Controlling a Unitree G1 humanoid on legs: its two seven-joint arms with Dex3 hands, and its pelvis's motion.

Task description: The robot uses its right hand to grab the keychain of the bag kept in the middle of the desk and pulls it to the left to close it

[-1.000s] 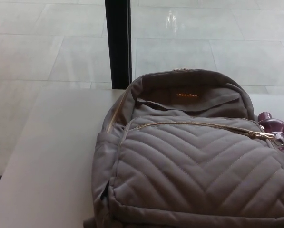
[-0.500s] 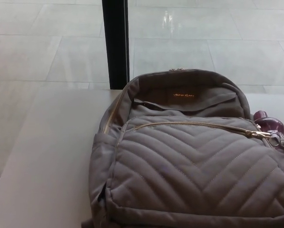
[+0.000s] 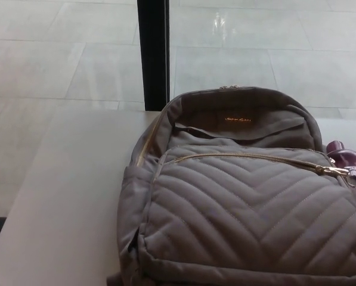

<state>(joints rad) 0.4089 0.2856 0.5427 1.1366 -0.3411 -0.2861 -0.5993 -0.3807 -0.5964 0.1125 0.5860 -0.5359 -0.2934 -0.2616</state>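
A grey quilted backpack [image 3: 243, 208] lies on the pale desk [image 3: 64, 202], filling the right half of the head view. A gold zipper [image 3: 249, 158] runs across its front pocket, and the gold puller [image 3: 336, 171] sits at the right end. A keychain [image 3: 355, 177] with a metal ring hangs from the puller at the picture's right edge. Neither of my hands shows in the frame.
A purple rounded object [image 3: 344, 156] sits just behind the keychain at the bag's right side. A black vertical post [image 3: 152, 53] stands behind the desk in front of a pale tiled floor [image 3: 58, 53]. The desk's left edge drops off near the bottom left.
The whole picture shifts a little between frames, first left and then right, so the camera has moved. The bag and keychain stay where they were on the desk.
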